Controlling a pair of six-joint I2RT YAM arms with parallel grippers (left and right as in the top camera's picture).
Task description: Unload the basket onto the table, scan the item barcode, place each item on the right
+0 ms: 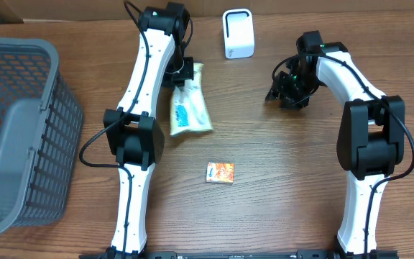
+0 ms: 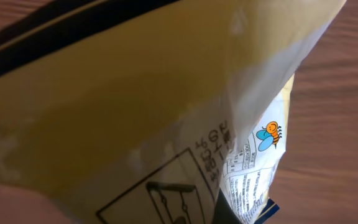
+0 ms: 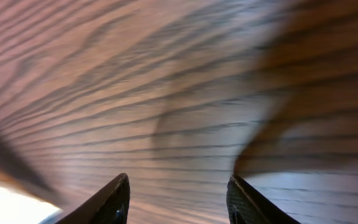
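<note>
The left claw [image 1: 182, 72] pinches shut on the top edge of the yellow snack packet [image 1: 190, 108], which is held above the counter [image 1: 286, 173] near the white scanner [image 1: 237, 33]; the right claw [image 3: 178, 180] hangs parted and empty over bare wood; the pick-up appears under way; next, the packet's barcode must be raised and turned toward the scanner's face.

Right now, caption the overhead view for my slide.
Left pincer grips a cream pouch near the white scanner; right pincer open and empty.
</note>
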